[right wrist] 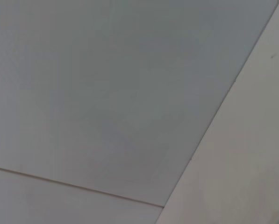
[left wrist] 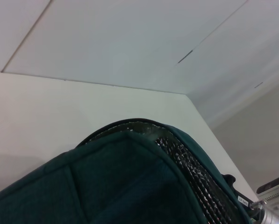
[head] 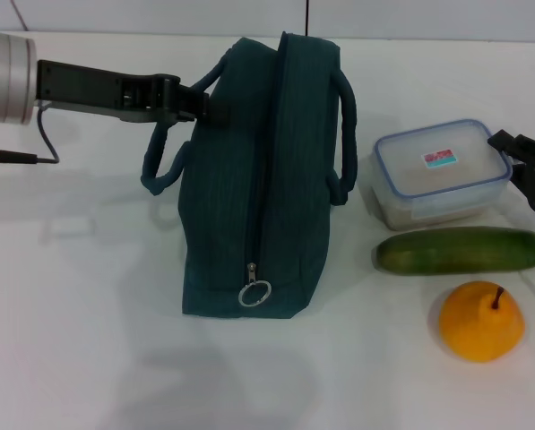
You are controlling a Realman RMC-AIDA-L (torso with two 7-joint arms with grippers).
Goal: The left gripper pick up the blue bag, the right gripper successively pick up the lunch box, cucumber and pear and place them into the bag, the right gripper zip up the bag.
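The blue bag [head: 258, 179] stands upright mid-table, its zip line running toward me with the ring pull [head: 254, 293] at the near end. From the left, my left gripper [head: 198, 100] reaches past the bag's left loop handle [head: 164, 152] and is shut on the bag's side near the top. In the left wrist view the bag [left wrist: 120, 186] fills the lower part, with silver foil lining [left wrist: 188, 172] showing at a narrow opening. The lunch box [head: 439, 170] sits to the bag's right, with the cucumber [head: 464, 251] and the pear [head: 480, 321] in front of it. My right gripper [head: 521, 159] is shut on the lunch box's right end.
A white table [head: 88, 340] carries everything, and a pale wall rises behind it. A thin cable [head: 43, 134] hangs from the left arm. The right wrist view shows only plain wall panels [right wrist: 106, 93] and part of the table top.
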